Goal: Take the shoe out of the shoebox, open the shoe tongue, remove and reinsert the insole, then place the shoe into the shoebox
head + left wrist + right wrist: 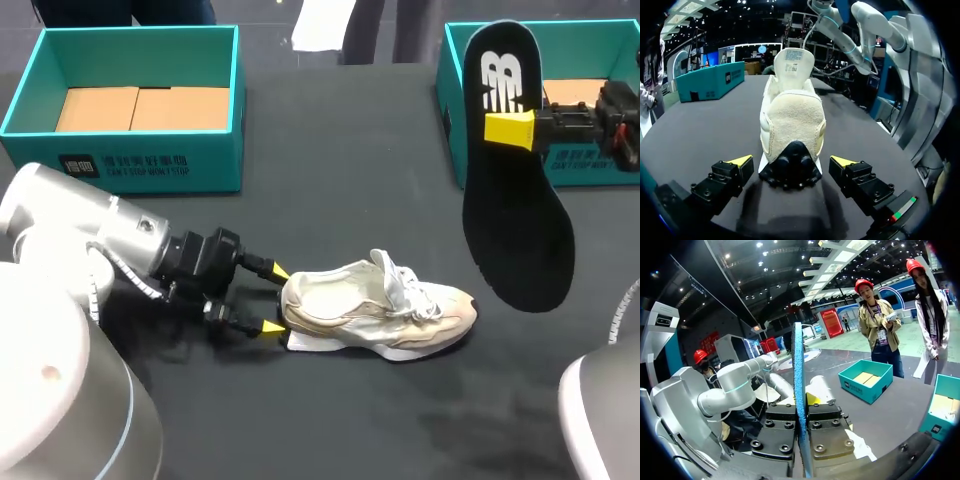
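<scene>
Shoe point(375, 308) is standing at lower centre of the desk point(330, 150), outside the shoebox point(140, 150) at upper left. The right gripper point(510, 130) is pinching the removed insole point(515, 170) aloft at upper right. Reinserting and boxing are apparently still waiting. The left gripper point(272, 298) is flanking the heel, fingers wide; only its wrist view is showing them not touching.

Black, matte surface point(340, 140) underneath, faintly mottled toward the near edge. At the far left corner, a teal open-topped box point(140, 150), sitting flat, black print on its front wall. Inside, two tan cardboard panels point(140, 108) lying flat side by side, edges touching, covering the floor of the box.
</scene>
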{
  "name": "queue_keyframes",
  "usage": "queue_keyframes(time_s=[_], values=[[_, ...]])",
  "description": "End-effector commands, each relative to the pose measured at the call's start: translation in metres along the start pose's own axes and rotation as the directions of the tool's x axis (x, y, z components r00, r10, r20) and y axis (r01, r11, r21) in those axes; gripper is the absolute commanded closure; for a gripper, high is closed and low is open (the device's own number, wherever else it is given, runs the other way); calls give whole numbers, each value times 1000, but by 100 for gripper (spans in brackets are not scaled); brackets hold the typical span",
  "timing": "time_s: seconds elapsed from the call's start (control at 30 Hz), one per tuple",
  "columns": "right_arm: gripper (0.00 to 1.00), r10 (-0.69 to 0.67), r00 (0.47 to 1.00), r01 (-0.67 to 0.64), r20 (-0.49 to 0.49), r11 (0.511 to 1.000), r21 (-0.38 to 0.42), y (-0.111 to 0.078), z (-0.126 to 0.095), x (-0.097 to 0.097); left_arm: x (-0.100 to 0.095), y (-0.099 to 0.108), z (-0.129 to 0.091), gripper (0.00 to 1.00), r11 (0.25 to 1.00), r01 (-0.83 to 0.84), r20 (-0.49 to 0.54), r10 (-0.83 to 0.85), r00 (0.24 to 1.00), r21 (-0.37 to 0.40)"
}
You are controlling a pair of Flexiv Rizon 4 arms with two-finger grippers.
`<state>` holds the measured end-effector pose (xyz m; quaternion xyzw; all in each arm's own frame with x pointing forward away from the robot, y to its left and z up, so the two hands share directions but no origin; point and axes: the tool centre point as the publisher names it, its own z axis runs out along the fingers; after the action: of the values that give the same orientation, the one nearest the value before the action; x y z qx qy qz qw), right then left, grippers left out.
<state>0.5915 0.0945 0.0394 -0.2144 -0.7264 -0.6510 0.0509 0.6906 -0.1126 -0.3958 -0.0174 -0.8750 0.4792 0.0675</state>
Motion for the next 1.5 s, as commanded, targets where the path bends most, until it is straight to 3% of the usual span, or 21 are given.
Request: queue_keyframes(time_s=[0.03,0.27,0.7,0.8,0.97,1.33,1.5], values=[[100,2,999,-1,43,1000,-6,0,8,8,-2,-6,-13,0,985,11,-24,-15,1000,-172],[100,2,999,-1,43,1000,-6,0,8,8,1,-11,-24,0,925,-28,-60,5,998,-378],[100,2,999,-1,43,1000,-6,0,8,8,1,-11,-24,0,925,-28,-60,5,998,-378],[100,2,999,-1,43,1000,-6,0,8,8,0,-21,-21,0,893,29,27,-18,999,-448],[100,2,999,-1,43,1000,-6,0,8,8,-1,-30,-21,0,824,99,81,-64,995,-558],[100,2,999,-1,43,1000,-6,0,8,8,2,-48,-17,0,671,46,48,-17,999,-740],[100,2,999,-1,43,1000,-6,0,8,8,7,-50,-14,0,626,37,45,-3,999,-779]])
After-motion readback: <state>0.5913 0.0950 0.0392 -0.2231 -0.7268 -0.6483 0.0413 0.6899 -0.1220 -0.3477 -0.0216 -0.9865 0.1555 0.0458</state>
